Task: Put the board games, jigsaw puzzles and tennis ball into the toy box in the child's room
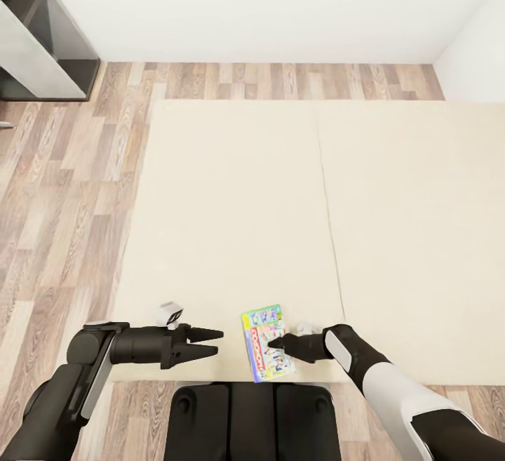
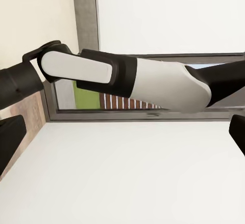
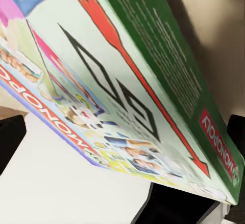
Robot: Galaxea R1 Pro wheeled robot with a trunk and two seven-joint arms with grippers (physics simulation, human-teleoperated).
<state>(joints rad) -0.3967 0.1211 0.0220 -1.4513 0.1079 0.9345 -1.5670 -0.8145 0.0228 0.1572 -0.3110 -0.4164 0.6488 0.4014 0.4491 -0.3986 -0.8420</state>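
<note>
Head view: the game (image 1: pixel 268 343) lies at the bed's (image 1: pixel 231 201) near edge. The right gripper (image 1: pixel 275 342) touches it; grip cannot be told. The left gripper (image 1: pixel 210 343) is spread beside, empty. A shelf (image 1: pixel 42 40) stands far left.

Left wrist view: the right arm (image 2: pixel 127 78) crosses a window (image 2: pixel 153 104).

Right wrist view: the green-edged game (image 3: pixel 117 86), tilted, sits close between dark fingers (image 3: pixel 10 137).

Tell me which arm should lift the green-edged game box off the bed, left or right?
Right. The right hand is already at the board game on the bed, and its wrist view shows the box close up between the fingers. The left hand hovers open, apart from the box.
</note>
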